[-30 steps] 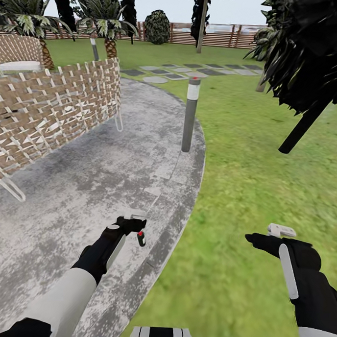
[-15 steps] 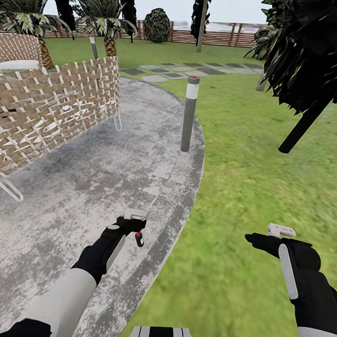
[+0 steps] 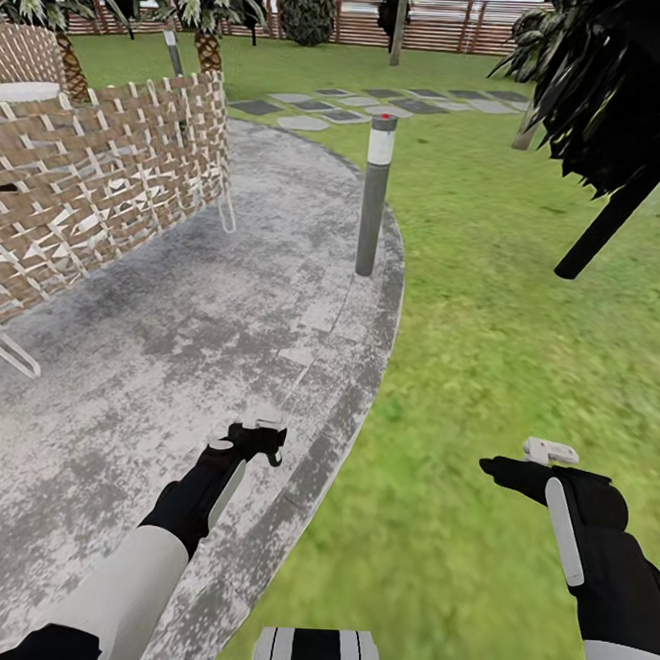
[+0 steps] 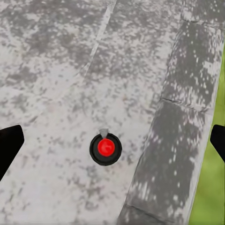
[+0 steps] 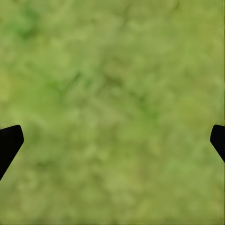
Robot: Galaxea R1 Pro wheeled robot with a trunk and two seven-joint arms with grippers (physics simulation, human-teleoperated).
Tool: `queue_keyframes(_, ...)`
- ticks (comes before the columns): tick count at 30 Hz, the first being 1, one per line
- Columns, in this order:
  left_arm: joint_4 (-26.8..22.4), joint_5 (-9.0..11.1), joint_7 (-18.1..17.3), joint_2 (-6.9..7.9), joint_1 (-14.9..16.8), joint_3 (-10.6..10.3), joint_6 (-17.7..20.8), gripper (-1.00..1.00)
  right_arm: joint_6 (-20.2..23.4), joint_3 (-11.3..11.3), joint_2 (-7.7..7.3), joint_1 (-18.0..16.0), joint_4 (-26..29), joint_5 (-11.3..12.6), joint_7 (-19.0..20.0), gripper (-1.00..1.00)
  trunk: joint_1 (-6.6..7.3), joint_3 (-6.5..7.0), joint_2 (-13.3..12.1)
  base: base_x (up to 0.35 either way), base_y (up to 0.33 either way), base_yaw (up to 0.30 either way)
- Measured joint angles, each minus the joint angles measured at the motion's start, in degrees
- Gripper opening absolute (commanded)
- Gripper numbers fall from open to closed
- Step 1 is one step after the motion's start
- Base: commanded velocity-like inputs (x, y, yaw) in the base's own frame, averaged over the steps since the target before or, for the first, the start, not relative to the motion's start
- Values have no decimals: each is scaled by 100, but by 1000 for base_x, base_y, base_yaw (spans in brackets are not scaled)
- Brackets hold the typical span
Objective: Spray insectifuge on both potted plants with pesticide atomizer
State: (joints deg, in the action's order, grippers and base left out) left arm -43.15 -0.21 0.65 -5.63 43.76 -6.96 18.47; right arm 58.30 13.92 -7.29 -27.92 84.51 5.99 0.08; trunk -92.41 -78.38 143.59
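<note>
Garden: grey paving [image 3: 156, 361] borders lawn [image 3: 521, 358]. The pesticide atomizer [image 4: 106, 148] stands upright on the paving beneath the left tool [image 3: 258, 432], jaws apart, aligned for descent. Right tool [image 3: 541, 453] apart over grass.

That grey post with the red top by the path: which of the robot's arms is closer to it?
The left. Its end effector hangs over the grey paving, on the post's side, well short of it. The right end effector hangs over the lawn, farther off.
</note>
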Motion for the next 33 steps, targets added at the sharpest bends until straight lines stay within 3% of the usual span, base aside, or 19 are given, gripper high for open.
queue_keyframes(3,0,1,4,0,0,10,-91,100,0,0,0,0,0,6,0,100,-8,-83,4,0,0,0)
queue_keyframes(10,0,4,6,0,0,29,-135,100,0,1,0,0,0,14,0,100,-7,-95,4,0,0,0)
queue_keyframes(30,-27,5,6,0,0,28,-147,100,0,1,0,-1,-9,4,11,100,-59,-678,31,0,0,71)
queue_keyframes(33,-189,5,6,0,1,40,-148,100,0,4,0,0,-9,8,13,100,-59,-683,31,0,0,12)
